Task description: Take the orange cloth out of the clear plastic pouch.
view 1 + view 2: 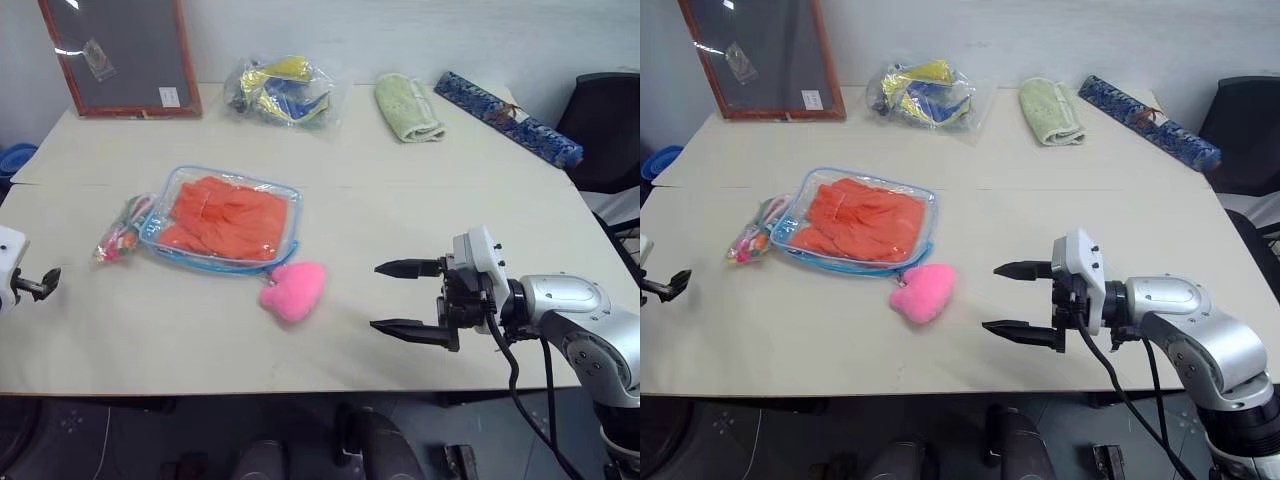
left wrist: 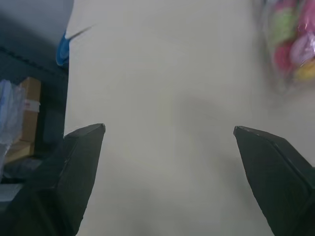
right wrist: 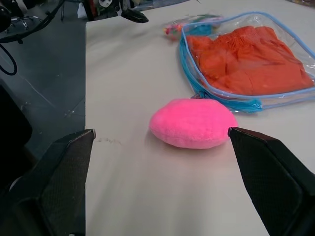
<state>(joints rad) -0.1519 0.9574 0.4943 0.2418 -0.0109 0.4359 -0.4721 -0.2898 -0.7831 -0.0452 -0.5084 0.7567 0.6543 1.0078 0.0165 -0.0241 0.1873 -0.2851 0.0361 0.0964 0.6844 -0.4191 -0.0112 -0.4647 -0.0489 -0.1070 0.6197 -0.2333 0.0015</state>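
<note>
Orange cloth, folded with visible seams and creases, lying flat inside the clear pouch and filling nearly its whole width. The pouch is a flat transparent rectangle with rounded corners and blue zipper edging; a loop of the blue edging trails along its near side. It rests on the left-centre of the pale table, skewed slightly to the table's edges. A pink plush charm lies on the table just beside the pouch's near right corner. A small packet of multicoloured items sits against the pouch's left end.

Right gripper: held above the table near the front edge, to the right of the charm, fingers pointing leftward toward it and spread wide apart, holding nothing. In the right wrist view the charm lies between and beyond the two fingers, apart from both.

Left gripper: at the far left, over the table's left margin, fingers wide apart and empty; bare tabletop lies between them, with the multicoloured packet off to one side.

Along the back edge, well apart from the pouch: a framed board leaning on the wall, a clear bag of yellow and blue items, a pale green towel, and a dark patterned roll. Bare tabletop separates the pouch from the back row, from the right gripper and from the front edge. A dark chair stands off the table's right rear corner.
</note>
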